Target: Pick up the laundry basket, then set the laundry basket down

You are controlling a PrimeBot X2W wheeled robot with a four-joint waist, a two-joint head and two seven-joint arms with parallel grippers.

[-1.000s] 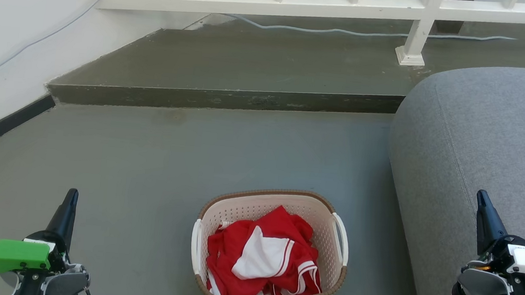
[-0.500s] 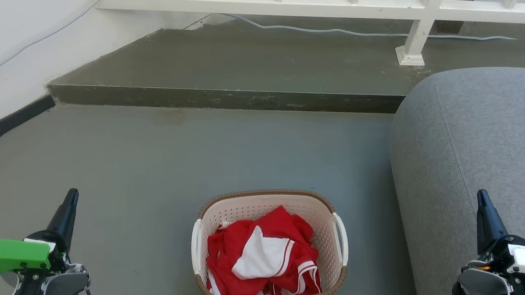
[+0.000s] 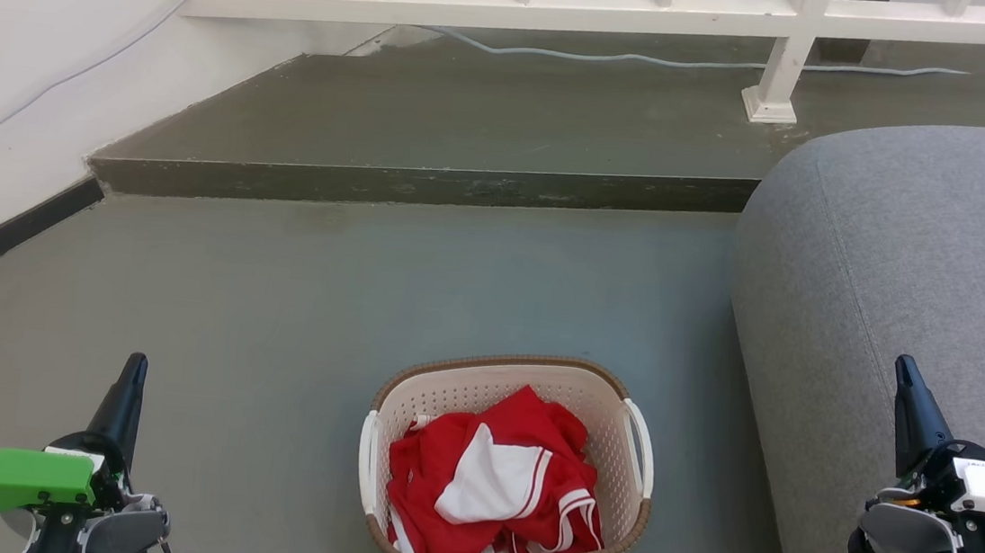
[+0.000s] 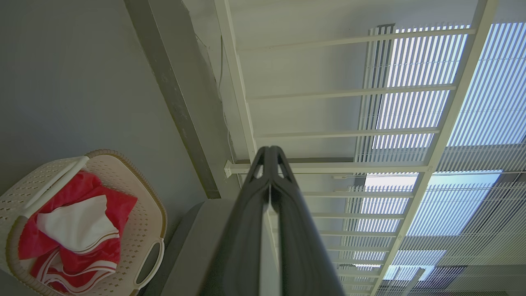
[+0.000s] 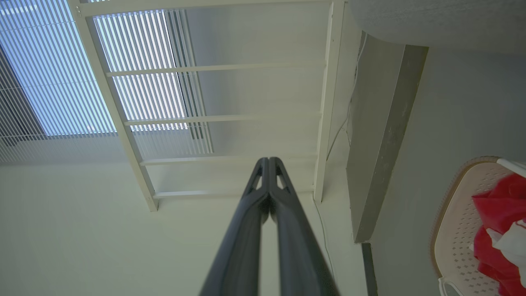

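**Head view.** The left tool, two long dark fingers on a wrist with a green plastic cover, stands at lower left. Its fingers are pressed together into one spike, holding nothing, over the bare grey floor. The right tool, on a white and grey wrist, stands at lower right, likewise pressed together and empty, seen against the grey fabric sofa.

The small cream-white perforated plastic laundry basket, rounded-rectangular with a brown woven-look rim and white side handles, sits on the floor between the two tools. It is well apart from both and near the sofa's edge. A crumpled red and white garment lies in it.

Open floor runs left of and beyond the basket to a low dark step. A white railing stands farther back.

**Left wrist view.** The left tool's tips meet and touch nothing. The laundry basket lies at lower left, apart.

**Right wrist view.** The right tool's tips meet with nothing between them. The laundry basket shows at the right edge, apart.
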